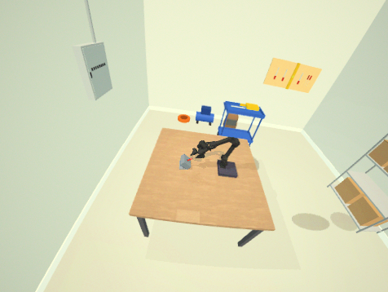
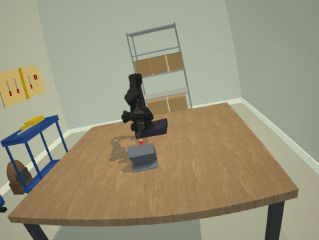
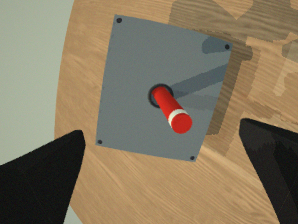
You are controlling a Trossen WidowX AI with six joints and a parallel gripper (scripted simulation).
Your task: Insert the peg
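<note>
A red peg with a white band near its top sits in the hole of the grey sloped panel, and its upper end sticks out of the face. My gripper is open and empty. It is drawn back from the peg along the hole's direction, with a black finger on either side in the wrist view and a clear gap to the peg's end.
The panel stands on a wooden table, with the arm's dark base behind it. A blue cart and a metal shelf with boxes stand off the table.
</note>
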